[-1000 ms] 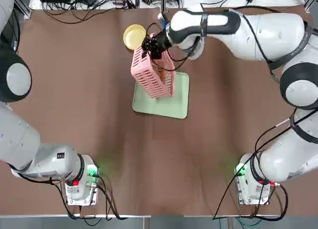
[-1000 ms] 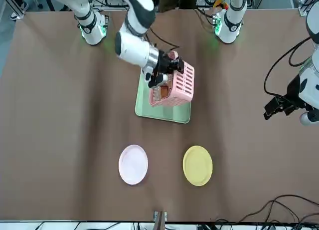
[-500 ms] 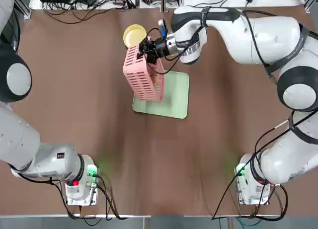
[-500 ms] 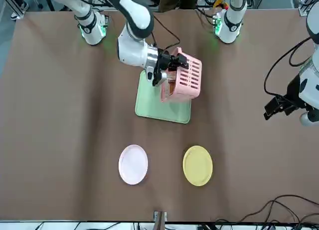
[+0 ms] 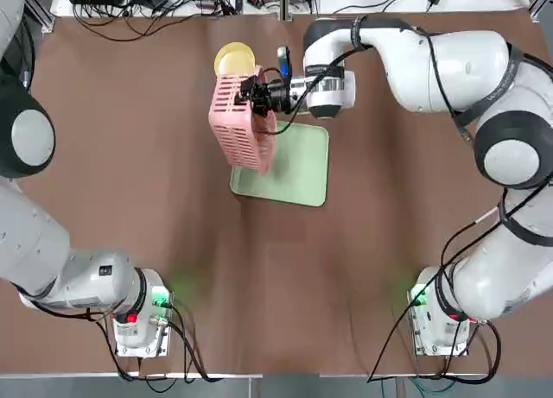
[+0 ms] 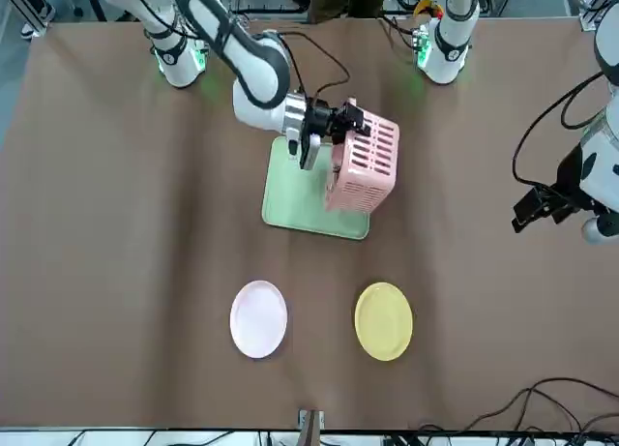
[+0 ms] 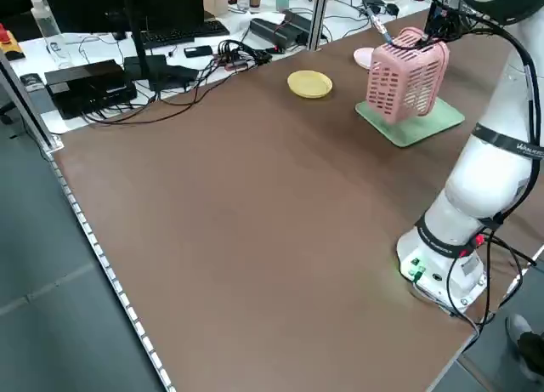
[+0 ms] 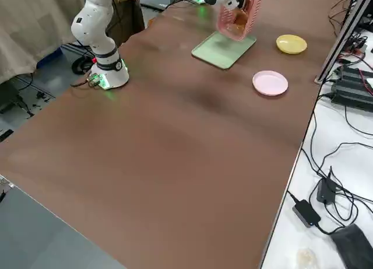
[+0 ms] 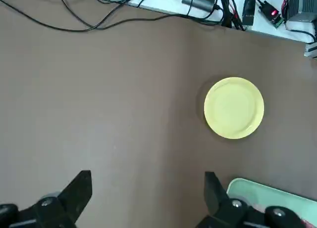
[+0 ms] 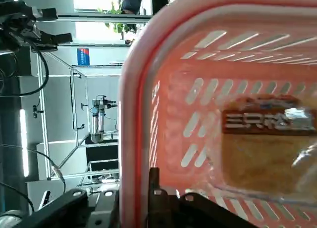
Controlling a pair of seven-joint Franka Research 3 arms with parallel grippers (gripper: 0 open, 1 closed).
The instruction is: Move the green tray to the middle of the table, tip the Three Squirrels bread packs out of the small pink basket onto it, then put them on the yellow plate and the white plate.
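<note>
Front view: the right gripper [image 6: 356, 124] has its fingers clamped on the rim of the pink lattice plastic basket [image 6: 365, 163], tilted above the flat mint-green tray [image 6: 305, 204] on the brown desk [image 6: 145, 272]. Clear-wrapped orange-brown bread [image 10: 267, 144] shows inside the basket. The round white plate [image 6: 258, 319] and round yellow plate [image 6: 383, 321] lie apart. The left gripper [image 9: 148, 191], its fingers wide apart and holding nothing, hangs above the desk.

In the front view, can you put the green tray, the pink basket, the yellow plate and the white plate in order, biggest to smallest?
1. Green tray
2. Pink basket
Yellow plate and white plate: too alike to rank.
</note>
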